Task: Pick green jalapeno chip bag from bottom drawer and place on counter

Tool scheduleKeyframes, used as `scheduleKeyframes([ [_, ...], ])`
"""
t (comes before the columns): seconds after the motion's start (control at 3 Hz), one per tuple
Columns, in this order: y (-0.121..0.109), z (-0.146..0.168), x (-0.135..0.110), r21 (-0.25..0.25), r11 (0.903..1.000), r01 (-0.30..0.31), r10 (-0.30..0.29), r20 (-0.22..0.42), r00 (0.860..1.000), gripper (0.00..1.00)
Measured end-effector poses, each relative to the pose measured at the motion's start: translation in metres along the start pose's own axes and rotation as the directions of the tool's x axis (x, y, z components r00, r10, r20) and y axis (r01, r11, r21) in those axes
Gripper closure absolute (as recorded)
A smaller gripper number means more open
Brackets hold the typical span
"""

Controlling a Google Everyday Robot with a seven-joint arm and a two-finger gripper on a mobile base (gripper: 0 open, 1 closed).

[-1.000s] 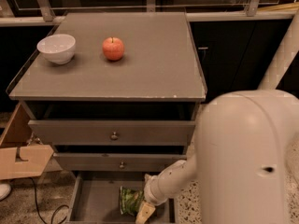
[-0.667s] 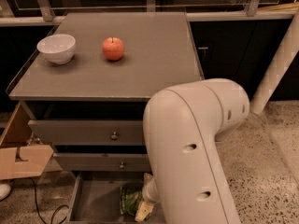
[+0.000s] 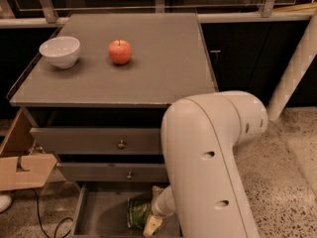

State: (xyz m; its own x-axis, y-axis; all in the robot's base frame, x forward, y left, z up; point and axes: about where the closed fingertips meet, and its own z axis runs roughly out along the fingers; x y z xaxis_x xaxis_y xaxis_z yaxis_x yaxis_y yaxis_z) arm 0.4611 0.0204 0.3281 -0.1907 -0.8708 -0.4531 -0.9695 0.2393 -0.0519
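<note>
The green jalapeno chip bag [image 3: 137, 213] lies crumpled on the floor of the open bottom drawer [image 3: 99, 217], right of its middle. My gripper [image 3: 151, 226] reaches down into that drawer and sits at the bag's right front edge, touching or nearly touching it. My big white arm link [image 3: 208, 167] hides the drawer's right part. The grey counter [image 3: 163, 63] tops the cabinet above.
A red apple [image 3: 120, 51] and a white bowl [image 3: 60, 51] stand on the counter's left back part. Two shut drawers with round knobs [image 3: 121, 144] sit above the open one. A cardboard piece [image 3: 20, 170] and a cable [image 3: 47, 219] lie at the left on the floor.
My arm's large white link has swung left across the view and now covers the cabinet's right side. The gripper has stayed low in the bottom drawer at the bag.
</note>
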Motion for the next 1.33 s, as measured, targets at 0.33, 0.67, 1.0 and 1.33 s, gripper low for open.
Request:
scheduleKeyframes([
  [0.33,-0.003,0.035,0.021,-0.043,0.9979,-0.05,0.05,0.013,0.999,0.0],
  [0.67,-0.005,0.037,0.023,-0.043,0.9977,-0.053,0.054,0.013,0.998,0.0],
  [1.0,0.001,0.05,0.021,-0.067,0.9965,-0.051,0.052,0.02,0.998,0.0],
  [1.33,-0.003,0.07,0.024,-0.077,0.9954,-0.056,0.058,0.026,0.998,0.0],
])
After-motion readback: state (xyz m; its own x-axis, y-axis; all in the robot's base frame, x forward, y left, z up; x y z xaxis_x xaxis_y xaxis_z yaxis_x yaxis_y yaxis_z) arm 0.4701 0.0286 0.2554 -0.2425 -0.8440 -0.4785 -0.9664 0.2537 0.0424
